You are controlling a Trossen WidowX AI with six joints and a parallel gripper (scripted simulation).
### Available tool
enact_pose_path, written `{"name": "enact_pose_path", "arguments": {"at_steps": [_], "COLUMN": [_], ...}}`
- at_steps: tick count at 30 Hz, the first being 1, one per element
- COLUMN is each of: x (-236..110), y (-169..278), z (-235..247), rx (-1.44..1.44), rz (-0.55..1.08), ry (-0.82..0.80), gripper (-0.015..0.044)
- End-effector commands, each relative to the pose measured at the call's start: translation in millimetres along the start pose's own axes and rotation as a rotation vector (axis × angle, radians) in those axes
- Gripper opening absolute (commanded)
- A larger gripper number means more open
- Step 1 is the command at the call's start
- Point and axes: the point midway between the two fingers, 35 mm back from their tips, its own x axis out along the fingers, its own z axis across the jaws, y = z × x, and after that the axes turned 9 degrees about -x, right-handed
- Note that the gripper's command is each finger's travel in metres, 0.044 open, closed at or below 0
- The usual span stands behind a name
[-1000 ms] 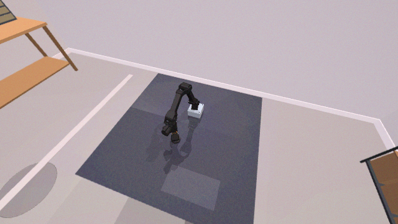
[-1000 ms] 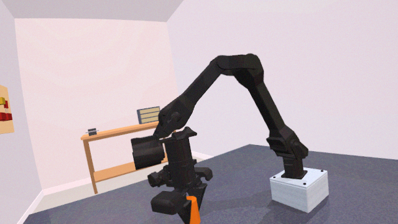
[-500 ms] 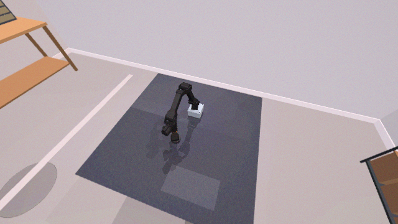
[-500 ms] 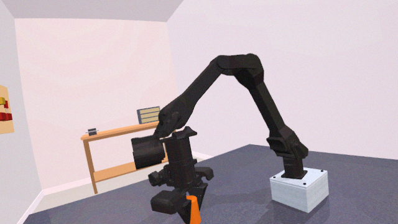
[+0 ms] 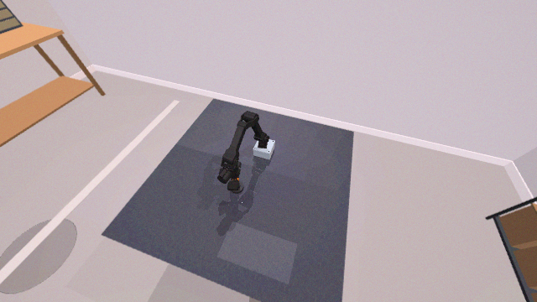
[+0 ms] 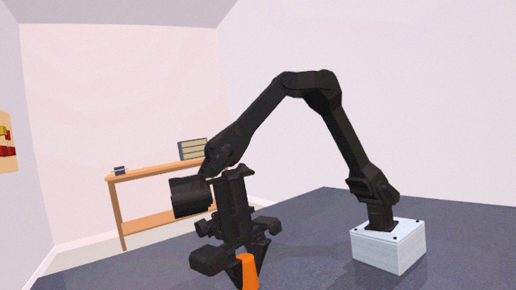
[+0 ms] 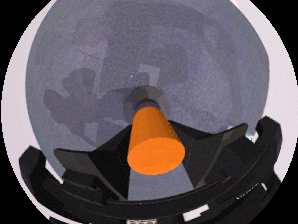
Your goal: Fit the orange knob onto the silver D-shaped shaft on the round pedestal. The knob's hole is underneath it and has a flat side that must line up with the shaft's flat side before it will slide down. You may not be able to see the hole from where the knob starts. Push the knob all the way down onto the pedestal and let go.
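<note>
The orange knob (image 5: 237,179) (image 6: 249,271) (image 7: 156,156) is a tapered cylinder. My gripper (image 6: 251,278) (image 7: 155,145) is shut on it, one black finger on each side, and points down. The round dark pedestal (image 5: 240,190) (image 7: 130,103) shows past the far end of the knob in the wrist view, roughly in line with it. The exterior view cuts off the knob's lower end and the pedestal. The silver shaft, the knob's hole and both flat sides are hidden. I cannot tell whether the knob touches the shaft or the pedestal.
The arm rises from a white base box (image 5: 263,153) (image 6: 379,250) on the dark mat (image 5: 310,168) (image 6: 314,258). A wooden shelf table (image 5: 42,33) (image 6: 149,169) stands away from the mat. The arm's shadow lies across the mat around the pedestal.
</note>
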Motion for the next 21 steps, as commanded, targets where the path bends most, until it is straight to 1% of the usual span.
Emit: {"name": "enact_pose_path", "arguments": {"at_steps": [1,13,21], "x": [-0.1,2.7,-2.6], "y": [-0.1,-0.2,-0.9], "z": [-0.4,-0.6,0.3], "rx": [0.007,0.007,0.033], "rz": [-0.005,-0.005,-0.005], "ry": [-0.001,-0.001,-0.001], "gripper": [0.0,0.0,0.0]}}
